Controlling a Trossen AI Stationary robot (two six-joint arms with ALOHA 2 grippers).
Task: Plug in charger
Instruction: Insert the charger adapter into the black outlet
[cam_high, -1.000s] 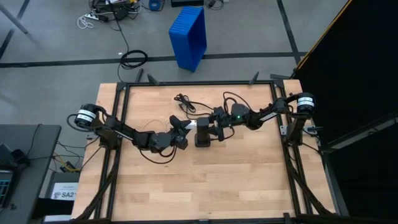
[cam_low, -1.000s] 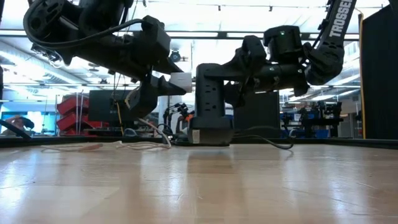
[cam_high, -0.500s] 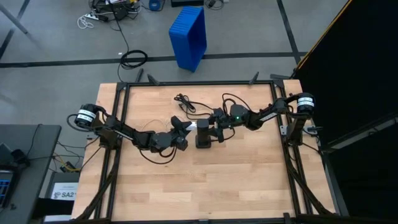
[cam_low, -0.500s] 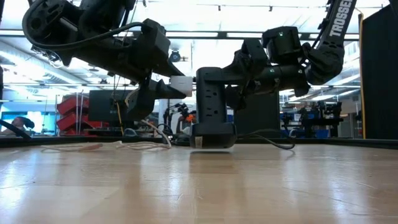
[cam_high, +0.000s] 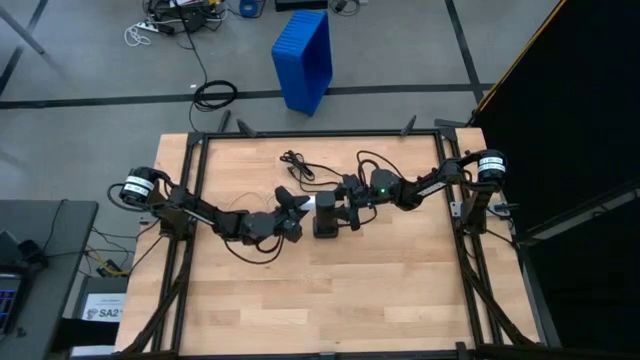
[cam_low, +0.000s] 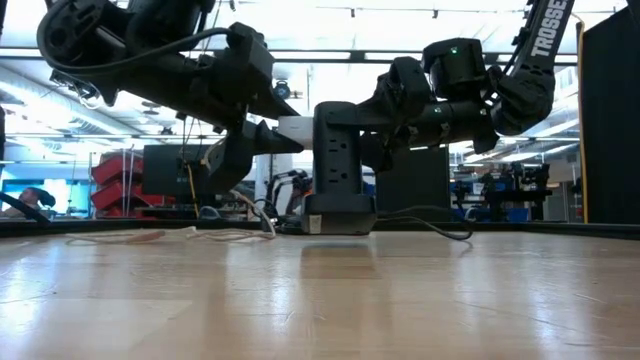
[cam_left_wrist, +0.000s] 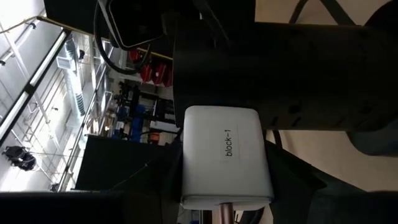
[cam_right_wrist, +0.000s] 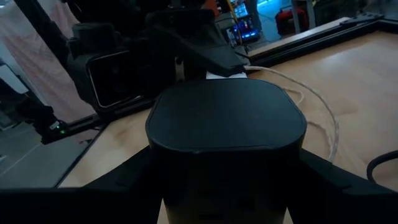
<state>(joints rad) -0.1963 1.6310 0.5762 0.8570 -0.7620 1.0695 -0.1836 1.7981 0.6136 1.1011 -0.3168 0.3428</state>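
Mid-table: our left gripper (cam_low: 285, 130) fingers clamp white charger (cam_low: 295, 127), pressed against upright black power strip (cam_low: 338, 160) gripped by our right gripper (cam_low: 385, 125). Plug looks meeting socket; full seating unconfirmed, release remains.

Charger (cam_left_wrist: 225, 155) prongs hidden against power strip (cam_low: 334, 160) — contact unclear; strip base cut off in right wrist view.

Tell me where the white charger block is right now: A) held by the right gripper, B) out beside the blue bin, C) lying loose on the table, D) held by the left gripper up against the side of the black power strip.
D: the left gripper holds the white charger block against the upright black power strip, which the right gripper grips.
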